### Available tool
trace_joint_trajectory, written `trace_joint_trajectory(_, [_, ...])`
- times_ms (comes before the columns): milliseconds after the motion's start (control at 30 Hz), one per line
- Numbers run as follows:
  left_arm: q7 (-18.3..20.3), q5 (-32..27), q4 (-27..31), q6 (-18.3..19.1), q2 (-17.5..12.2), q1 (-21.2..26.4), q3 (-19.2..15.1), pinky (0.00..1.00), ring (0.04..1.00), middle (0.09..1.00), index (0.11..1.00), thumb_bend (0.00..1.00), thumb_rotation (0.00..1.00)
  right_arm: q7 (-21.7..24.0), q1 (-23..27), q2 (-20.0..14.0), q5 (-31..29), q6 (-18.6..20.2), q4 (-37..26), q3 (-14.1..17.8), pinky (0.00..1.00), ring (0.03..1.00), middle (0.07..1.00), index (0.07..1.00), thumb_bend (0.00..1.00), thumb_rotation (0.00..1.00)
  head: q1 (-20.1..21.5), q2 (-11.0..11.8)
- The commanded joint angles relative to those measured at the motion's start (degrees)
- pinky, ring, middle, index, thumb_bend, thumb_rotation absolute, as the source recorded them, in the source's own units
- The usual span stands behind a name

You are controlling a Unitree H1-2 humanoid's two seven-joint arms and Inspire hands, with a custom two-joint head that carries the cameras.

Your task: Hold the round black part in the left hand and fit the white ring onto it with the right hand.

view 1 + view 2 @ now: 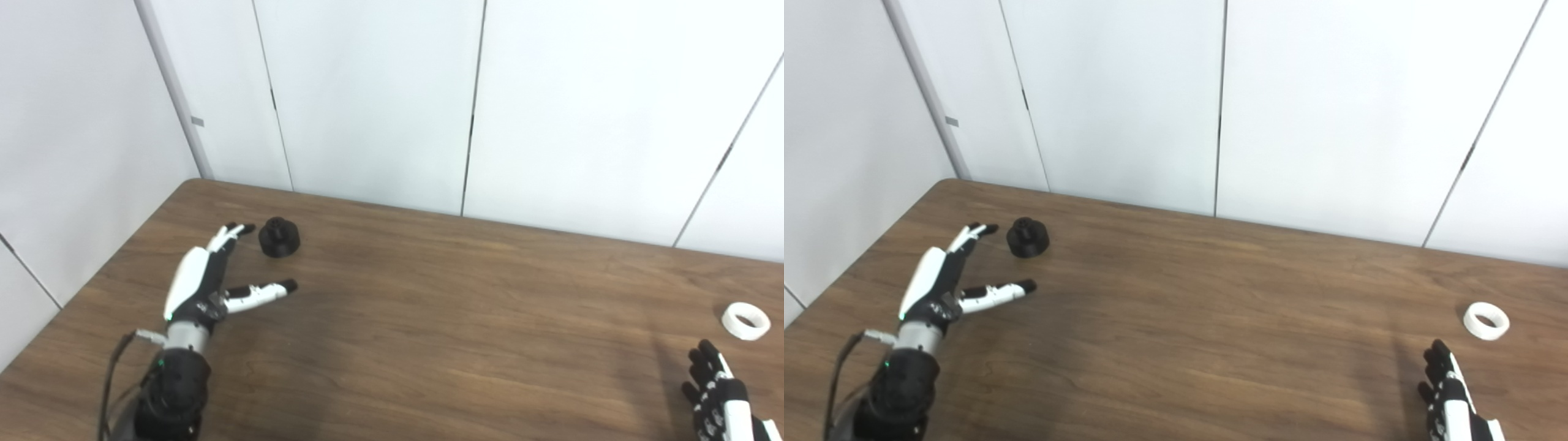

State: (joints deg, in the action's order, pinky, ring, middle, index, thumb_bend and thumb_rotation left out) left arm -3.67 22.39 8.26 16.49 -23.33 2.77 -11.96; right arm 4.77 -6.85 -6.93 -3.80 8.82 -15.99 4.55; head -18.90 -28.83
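Black-tipped fingers (pixel 236 230) apart (empty)

Two head cameras, side by side: we look down and forward over the table (pixel 429 318) toward the wall panels (pixel 1311 110), sharing nearly the whole scene.

Matt black part (pixel 279 237), wood-grain table (pixel 429 306).
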Motion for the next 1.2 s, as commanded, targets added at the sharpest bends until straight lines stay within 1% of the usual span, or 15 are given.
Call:
trace_joint_trajectory(0, [-1.82,1.02,-0.28,-1.06,-2.27,3.09,-1.17,1.0,1.0,0.986,0.896,1.0,0.34,0.1,0.24,-0.32,-0.22,0.37,-1.59,-0.17,1.0,1.0,0.973,0.965,0.65,1.0,-0.09,0.0])
trace_joint_trajectory(233, [-2.81,1.39,-6.86,-0.95,-4.78,7.44,-1.81,1.0,1.0,0.979,0.897,0.99,0.34,0.02,-0.05,-0.29,0.01,0.0,-1.96,-0.46,1.0,1.0,0.983,0.973,0.61,1.0,-0.1,-0.14])
trace_joint_trajectory(433, [-3.02,2.19,-13.62,-1.05,-6.9,11.37,-0.66,1.0,1.0,0.97,0.892,1.0,0.36,0.03,-0.11,-0.33,-0.24,0.23,-2.36,-0.48,1.0,1.0,0.984,0.97,0.6,1.0,0.12,-0.21])
trace_joint_trajectory(600, [-3.38,2.12,-19.05,-1.45,-7.99,14.56,1.11,1.0,1.0,0.959,0.882,1.0,0.34,0.14,-0.15,-0.5,-0.15,0.35,-2.63,-0.58,1.0,1.0,0.98,0.968,0.6,1.0,0.09,-0.18])
trace_joint_trajectory(700, [-3.24,1.48,-22.03,-2.01,-8.19,16.15,2.3,1.0,1.0,0.957,0.872,1.0,0.33,0.04,-0.14,-0.45,0.11,-0.09,-2.61,-0.64,1.0,1.0,0.977,0.965,0.6,1.0,0.19,-0.24])
trace_joint_trajectory(833, [-2.45,-0.08,-23.87,-2.12,-7.94,17.28,2.98,1.0,1.0,0.962,0.874,1.0,0.32,-0.42,-0.2,-0.14,0.64,0.92,-3.33,-0.74,1.0,1.0,0.977,0.965,0.59,1.0,0.23,-0.28])
trace_joint_trajectory(967, [-1.82,-0.04,-26.41,-3.31,-8.39,18.2,4.74,1.0,1.0,0.955,0.868,1.0,0.33,-0.53,-0.3,-0.08,1.05,1.29,-3.75,-0.91,1.0,1.0,0.981,0.971,0.57,1.0,0.34,-0.2])
trace_joint_trajectory(1100, [-1.4,-0.31,-28.15,-3.03,-8.26,19.1,5.84,1.0,1.0,0.946,0.862,1.0,0.32,-0.76,-0.38,0.05,1.35,1.97,-4.42,-0.97,1.0,1.0,0.984,0.974,0.56,1.0,0.38,-0.32])
trace_joint_trajectory(1167, [-1.14,0.01,-28.59,-2.66,-8.24,19.41,6.53,1.0,1.0,0.949,0.868,1.0,0.34,-0.83,-0.44,0.08,1.46,2.03,-4.56,-1.02,1.0,1.0,0.986,0.976,0.55,1.0,0.54,-0.25])
